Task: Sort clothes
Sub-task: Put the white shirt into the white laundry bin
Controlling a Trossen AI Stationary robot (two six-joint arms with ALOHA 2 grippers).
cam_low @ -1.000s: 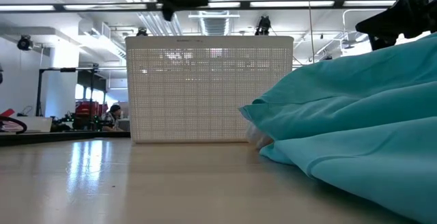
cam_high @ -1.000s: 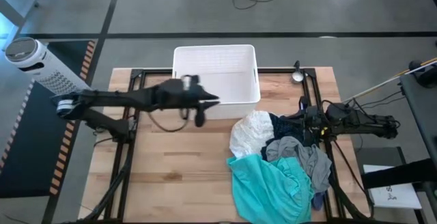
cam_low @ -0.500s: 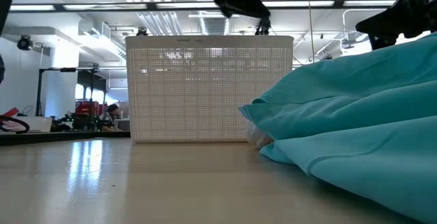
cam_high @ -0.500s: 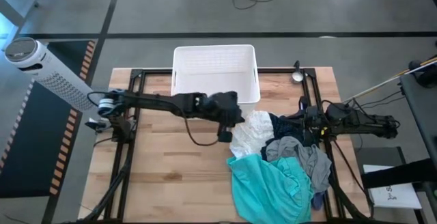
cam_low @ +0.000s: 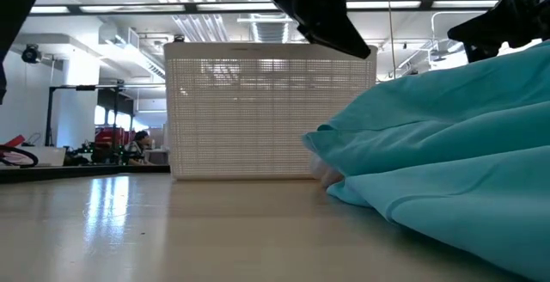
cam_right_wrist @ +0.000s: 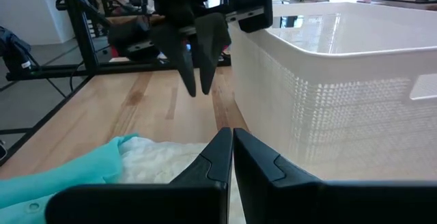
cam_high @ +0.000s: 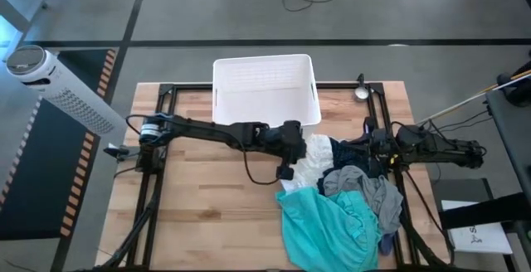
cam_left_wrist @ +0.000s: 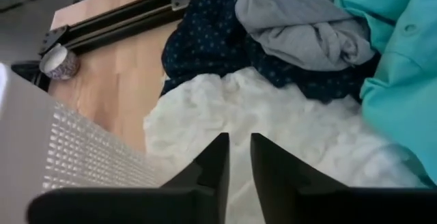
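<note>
surface: pale wooden slat table on a black metal frame; grey floor around, open workshop with strip lights behind.
clothes: soft crumpled heap on the table's right half. Large teal garment, smooth folds, nearest the front edge; fluffy white garment just beside the bin; grey garment bunched on a dark navy dotted garment.
bin: white rectangular plastic bin with fine perforated mesh walls, at the table's far edge; nothing visible inside it from above.
left arm: stretched long and low across the table; left gripper points down over the white garment's edge, next to the bin's front corner. Fingers slightly apart, narrow gap, nothing between them.
right arm: folded at the table's right edge; right gripper held well above the table at the heap's right side, fingers pressed together, empty.
</note>
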